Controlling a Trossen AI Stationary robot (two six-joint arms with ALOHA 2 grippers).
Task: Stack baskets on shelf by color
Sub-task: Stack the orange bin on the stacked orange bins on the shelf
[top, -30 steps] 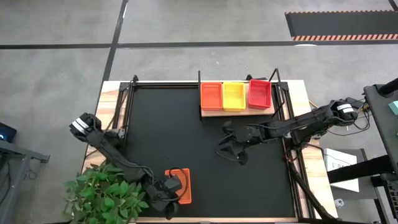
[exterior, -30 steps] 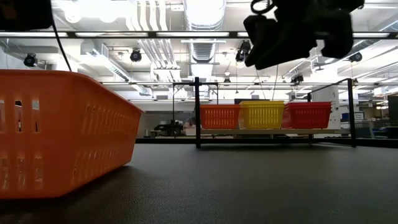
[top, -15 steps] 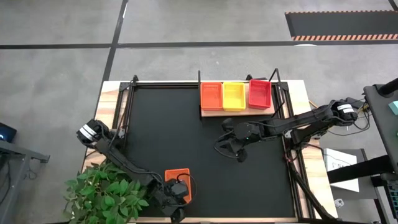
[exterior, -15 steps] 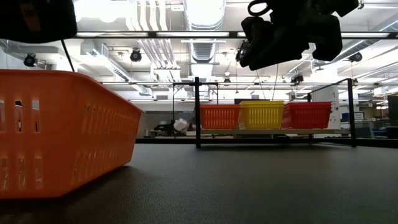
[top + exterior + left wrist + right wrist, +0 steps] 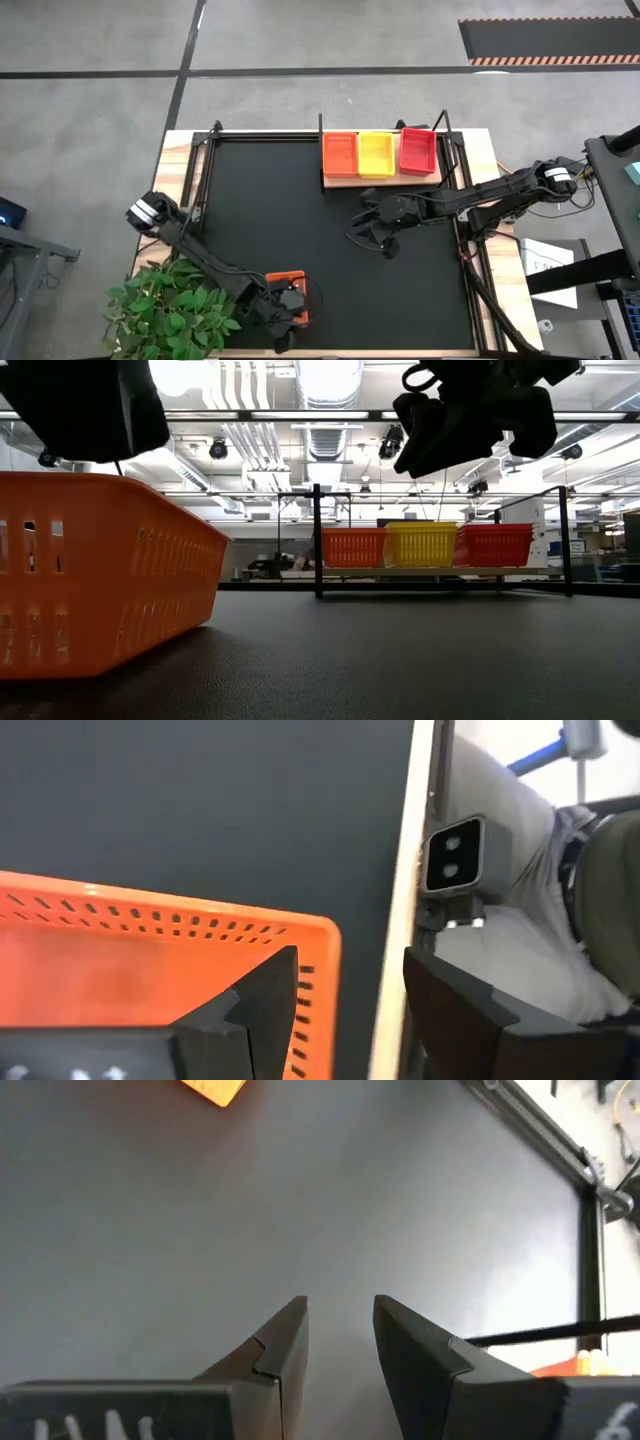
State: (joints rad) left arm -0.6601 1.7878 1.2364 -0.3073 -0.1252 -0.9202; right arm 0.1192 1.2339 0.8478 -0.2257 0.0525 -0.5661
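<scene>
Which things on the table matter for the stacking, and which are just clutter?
Job:
orange basket at left gripper
orange, yellow, red baskets
shelf
right gripper, hovering mid-mat

Bystanders:
plant
black mat

Industrial lab hall; exposed ceiling ducts (image 5: 325, 400); taped concrete floor (image 5: 300, 60)

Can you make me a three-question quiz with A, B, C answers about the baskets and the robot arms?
1. Where is the lone orange basket?
A. on the shelf
B. on the black mat's near edge, under the left gripper
C. on the floor

2. How many baskets stand on the shelf?
A. one
B. five
C. three

3. What is the right gripper doing?
A. hanging over bare mat, holding nothing
B. carrying a yellow basket
C. gripping a shelf post

Answers: 1 B, the high view shows it there. 2 C, orange, yellow and red side by side. 3 A, its wrist view shows fingers apart over bare mat.
</scene>
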